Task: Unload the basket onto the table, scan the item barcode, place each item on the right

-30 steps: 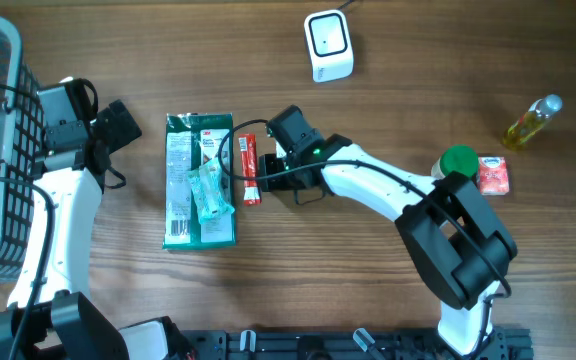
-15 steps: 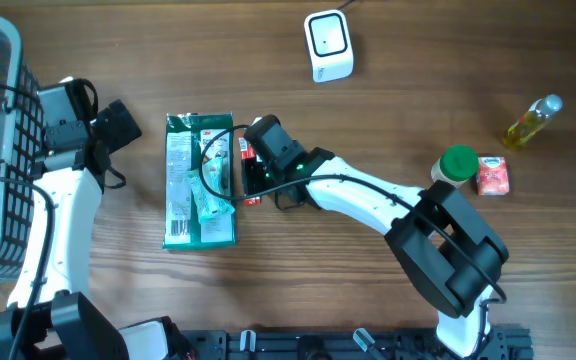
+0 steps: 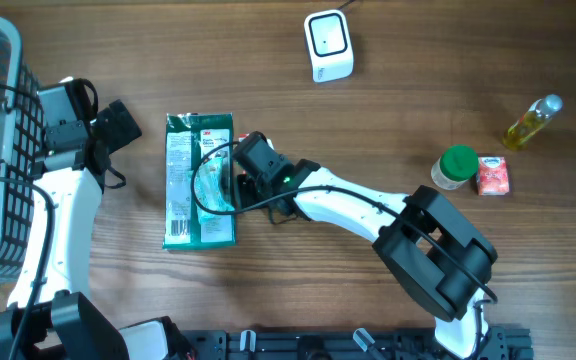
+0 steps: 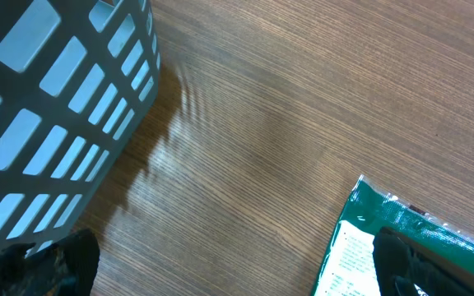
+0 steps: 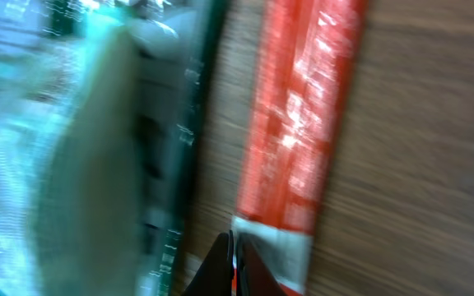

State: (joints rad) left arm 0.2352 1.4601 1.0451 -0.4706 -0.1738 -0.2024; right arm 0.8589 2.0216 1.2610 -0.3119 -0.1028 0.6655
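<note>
One red sachet (image 5: 299, 115) beside one green packet (image 3: 180, 200); right hand (image 5: 233, 261) clenched, left hand (image 4: 237, 267) released.

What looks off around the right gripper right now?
The right gripper is shut with nothing visible between its fingertips. The red stick packet lies flat on the table right at those tips, beside the green package. It may be a missed grasp, though the wrist view is blurred.
</note>
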